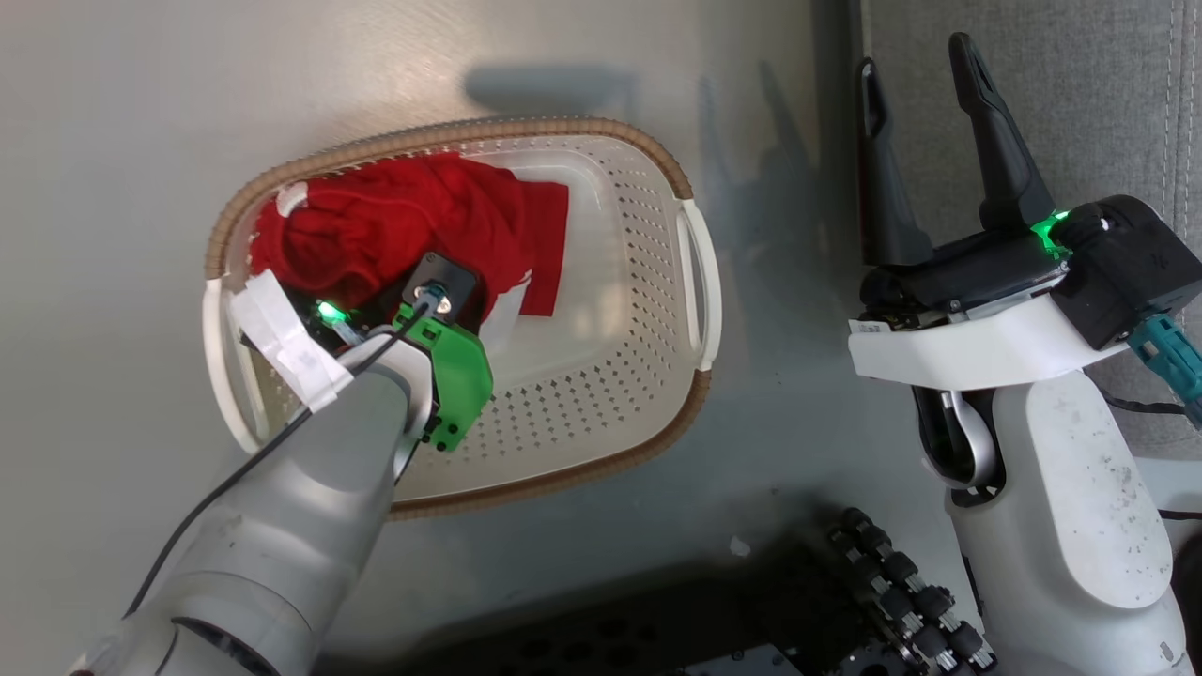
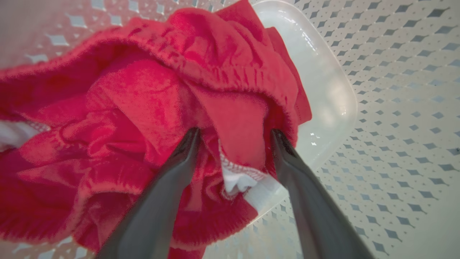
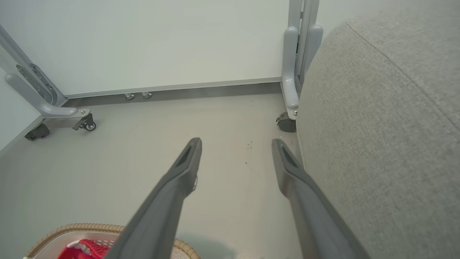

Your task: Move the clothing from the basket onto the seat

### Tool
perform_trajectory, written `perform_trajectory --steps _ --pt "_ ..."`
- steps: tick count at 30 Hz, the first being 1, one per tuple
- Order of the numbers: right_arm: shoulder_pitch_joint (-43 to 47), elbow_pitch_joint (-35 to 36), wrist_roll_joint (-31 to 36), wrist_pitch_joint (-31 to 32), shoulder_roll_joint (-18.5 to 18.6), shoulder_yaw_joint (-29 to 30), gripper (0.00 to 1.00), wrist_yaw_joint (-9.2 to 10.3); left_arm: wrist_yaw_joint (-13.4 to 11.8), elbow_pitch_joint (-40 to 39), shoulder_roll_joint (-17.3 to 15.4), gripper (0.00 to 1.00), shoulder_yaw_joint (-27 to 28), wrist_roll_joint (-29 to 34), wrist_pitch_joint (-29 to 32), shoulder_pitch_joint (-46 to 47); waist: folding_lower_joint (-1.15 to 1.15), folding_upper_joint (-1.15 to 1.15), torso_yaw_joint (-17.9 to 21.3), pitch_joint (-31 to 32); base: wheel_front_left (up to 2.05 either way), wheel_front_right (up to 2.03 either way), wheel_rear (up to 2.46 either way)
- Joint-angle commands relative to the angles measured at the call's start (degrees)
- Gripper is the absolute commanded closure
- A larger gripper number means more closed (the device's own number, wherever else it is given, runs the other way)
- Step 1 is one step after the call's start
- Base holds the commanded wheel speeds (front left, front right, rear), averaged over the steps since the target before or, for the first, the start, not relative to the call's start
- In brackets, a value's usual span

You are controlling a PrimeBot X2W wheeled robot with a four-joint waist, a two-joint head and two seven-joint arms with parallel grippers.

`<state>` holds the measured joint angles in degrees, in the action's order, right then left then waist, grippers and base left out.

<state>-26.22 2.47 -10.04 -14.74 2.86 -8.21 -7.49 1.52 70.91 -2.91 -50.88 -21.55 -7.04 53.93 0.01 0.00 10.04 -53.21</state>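
- The cream-white plastic laundry basket with perforated sides and a brown woven-look rim stands on the pale grey floor. One white handle is at each short end.
- The bright-red soft fabric clothing with white panels lies crumpled inside the basket. It is heaped against the short end on the left of the head view, and a flat red flap reaches toward the middle of the basket's bottom. The other half of the bottom is bare.
- I cannot tell how many pieces make up the heap.
- The left arm reaches down into the basket over its near rim, and its green wrist housing sits above the clothing.
- The left end effector has its two long dark fingers spread apart. Both tips are just above the cloth, with a fold of red fabric and a bit of white trim between them. The jaws are not clamped on that fold.
- The right end effector is spread wide and holds nothing. It hangs above the floor, between the basket's right-hand end and the seat.
- The large light-grey fabric-upholstered seat cushion with a stitched seam fills the far right of the head view, just beside the right fingers. Its rounded edge rises near them in the right wrist view.
- At the floor's far edge stands a white wall panel. A grey castor on a metal frame is close to the seat's corner.
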Motion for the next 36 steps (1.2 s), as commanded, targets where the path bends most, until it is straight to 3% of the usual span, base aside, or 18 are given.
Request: perform_trajectory --steps 1,13,14,15,25,36 --pt "-0.99 0.14 -0.49 -0.44 0.05 -0.23 0.0 0.0 -0.16 0.73 -0.96 0.0 -0.03 -0.23 0.46 1.47 -0.01 0.0 2.1 -2.29 0.0 0.0 0.0" --pt "-1.52 1.49 -2.79 -0.48 0.07 -1.98 0.0 0.0 -2.16 2.62 -4.13 0.0 0.09 -1.02 3.31 4.37 -0.01 0.0 4.77 -5.48 0.0 0.0 0.0" --pt "-1.55 1.57 -2.67 -0.48 0.07 -1.89 0.0 0.0 -2.28 2.66 -4.38 0.44 0.1 -1.16 3.4 4.53 -0.01 0.0 4.93 -5.57 0.0 0.0 0.0" --pt "-1.59 1.64 -2.42 -0.47 0.07 -1.83 0.0 0.0 -2.28 2.69 -4.54 1.0 -0.1 -1.01 3.42 4.68 -0.01 0.0 5.0 -5.63 0.0 0.0 0.0" --pt "-1.74 0.8 -1.18 -0.48 0.07 -2.29 0.0 0.0 -1.09 2.77 -4.41 1.0 -0.15 -1.94 1.68 3.71 -0.01 0.0 4.24 -3.18 0.0 0.0 0.0" --pt "0.7 -2.11 -0.36 -0.49 0.11 -2.53 0.0 0.0 0.25 2.12 -1.93 1.0 1.26 -5.04 -5.65 -0.52 -0.01 0.0 0.82 5.81 0.0 0.0 0.0"
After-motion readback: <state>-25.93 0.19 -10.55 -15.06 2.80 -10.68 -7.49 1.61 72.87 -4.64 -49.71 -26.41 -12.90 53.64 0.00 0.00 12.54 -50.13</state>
